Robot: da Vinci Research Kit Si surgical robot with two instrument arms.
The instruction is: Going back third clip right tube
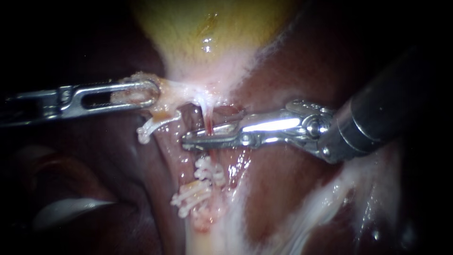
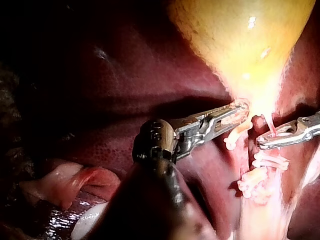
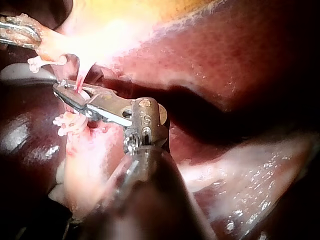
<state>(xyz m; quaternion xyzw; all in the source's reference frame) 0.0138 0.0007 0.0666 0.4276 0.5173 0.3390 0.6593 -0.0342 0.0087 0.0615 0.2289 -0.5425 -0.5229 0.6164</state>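
Left instrument point(image 1: 152, 92), from nine o'clock: hand holding gallbladder point(image 1: 212, 33) neck. Right instrument point(image 1: 198, 134): hand narrow, tube point(image 1: 207, 121) between; clips point(image 1: 193, 194) at six o'clock.

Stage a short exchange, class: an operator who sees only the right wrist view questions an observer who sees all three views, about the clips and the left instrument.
Operator: Beyond my right instrument I make out one white cluster on the tube. How many clips are there?
Observer: The endoscope view shows three, an upper clip, a lower clip and one beside the left instrument's jaws. The first two are on the side of the jaws away from the gallbladder.
Operator: I see only the tip of the left instrument. What is it doing?
Observer: Its shaft comes in nearly level, and its jaws are shut on pale tissue at the gallbladder's narrow end.
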